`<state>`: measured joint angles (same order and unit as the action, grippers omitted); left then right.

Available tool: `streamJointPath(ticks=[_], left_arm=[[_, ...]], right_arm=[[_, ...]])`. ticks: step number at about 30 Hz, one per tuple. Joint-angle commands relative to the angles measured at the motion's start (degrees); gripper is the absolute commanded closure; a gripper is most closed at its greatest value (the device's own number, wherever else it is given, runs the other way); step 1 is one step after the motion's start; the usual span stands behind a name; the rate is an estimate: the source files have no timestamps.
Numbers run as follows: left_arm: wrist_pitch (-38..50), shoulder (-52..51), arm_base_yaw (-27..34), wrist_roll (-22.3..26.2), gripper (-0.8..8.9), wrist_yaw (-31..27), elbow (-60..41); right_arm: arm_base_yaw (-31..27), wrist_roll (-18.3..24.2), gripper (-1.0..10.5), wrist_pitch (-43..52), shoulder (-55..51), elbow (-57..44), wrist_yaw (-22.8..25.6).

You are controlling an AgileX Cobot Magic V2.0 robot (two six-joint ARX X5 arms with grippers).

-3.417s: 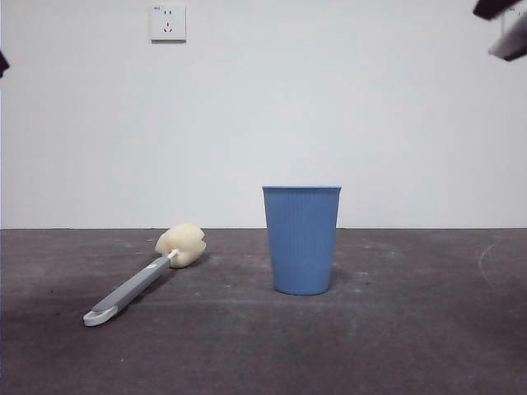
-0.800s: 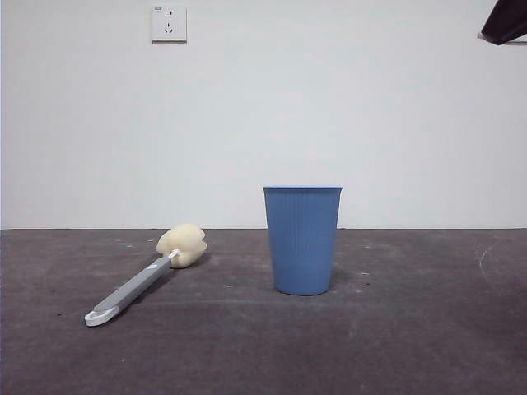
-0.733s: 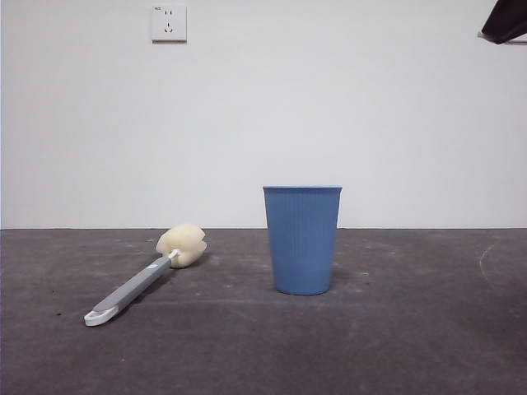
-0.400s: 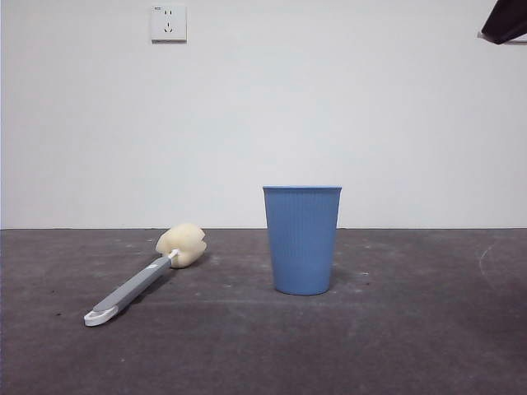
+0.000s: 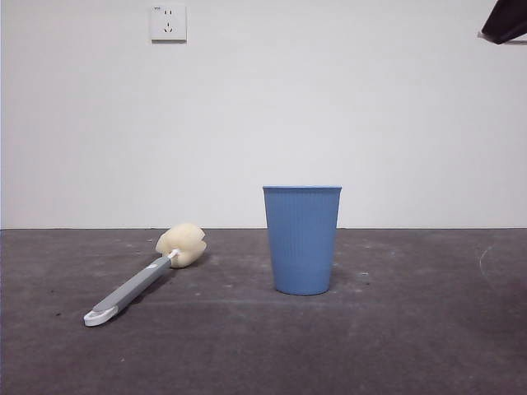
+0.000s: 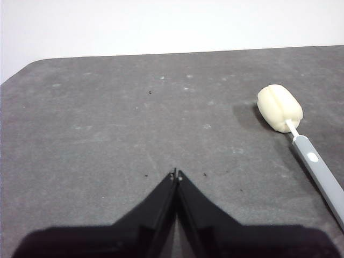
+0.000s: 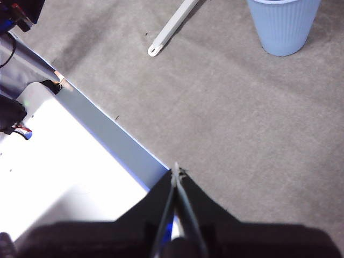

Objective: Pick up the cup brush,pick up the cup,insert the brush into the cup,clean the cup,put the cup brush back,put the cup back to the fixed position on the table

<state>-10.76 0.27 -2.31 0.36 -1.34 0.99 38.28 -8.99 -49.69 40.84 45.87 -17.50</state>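
**Spotter:** Where do things sit?

**Me:** The cup brush (image 5: pixel 140 281) lies flat on the counter (image 5: pixel 412 346), sponge head toward the wall, looped end toward my camera. The cup (image 5: pixel 302 239) stands upright, apart from the brush, mouth up. Nothing is lifted yet, so by my reading no step of the task is done.

**Spotter:** And the arms?

**Me:** The left gripper (image 6: pixel 176 175) hangs over bare counter with the jaws clenched together and nothing between them; the brush's sponge head (image 6: pixel 279 108) lies off to one side of it. The right gripper (image 7: pixel 176 173) is high, over the counter's edge, jaws also pressed together and empty, with the cup well away from it.

**Spotter:** What worries you?

**Me:** Both sets of jaws must part before any grasp. Come down on the handle clenched and I'd only shove it, maybe roll it into the cup. The handle is thin and low on the counter, so a shallow approach could skid off it. The cup looks light and tapers; a pinch near the rim could tip it or let it slip.
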Motion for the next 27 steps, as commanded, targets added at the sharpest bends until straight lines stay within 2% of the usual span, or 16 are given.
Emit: streamJointPath(ticks=[1,4,6,11,16,20,27], left_arm=[[0.4,-0.1,0.2,-0.4,8.17,-0.1,-0.8],[0.4,-0.1,0.2,-0.4,8.17,-0.1,-0.8],[0.4,-0.1,0.2,-0.4,8.17,-0.1,-0.8],[0.4,-0.1,0.2,-0.4,8.17,-0.1,-0.8],[0.4,-0.1,0.2,-0.4,8.17,-0.1,-0.8],[0.4,-0.1,0.2,-0.4,8.17,-0.1,-0.8],[0.4,-0.1,0.2,-0.4,8.17,-0.1,-0.8]], right_arm=[[-0.4,6.7,9.4,1.3,-1.8,0.2,3.3],[-2.0,9.9,9.4,5.0,-5.7,0.2,9.4],[-3.3,10.6,9.4,8.3,-8.9,0.2,11.1],[-7.5,14.5,9.4,16.0,-16.9,-0.4,19.7],[-12.4,16.6,9.4,24.5,-22.4,-3.7,22.5],[-16.1,16.7,9.4,32.5,-25.8,-9.3,22.1],[-22.4,12.2,9.4,46.0,-31.5,-24.1,21.9]])
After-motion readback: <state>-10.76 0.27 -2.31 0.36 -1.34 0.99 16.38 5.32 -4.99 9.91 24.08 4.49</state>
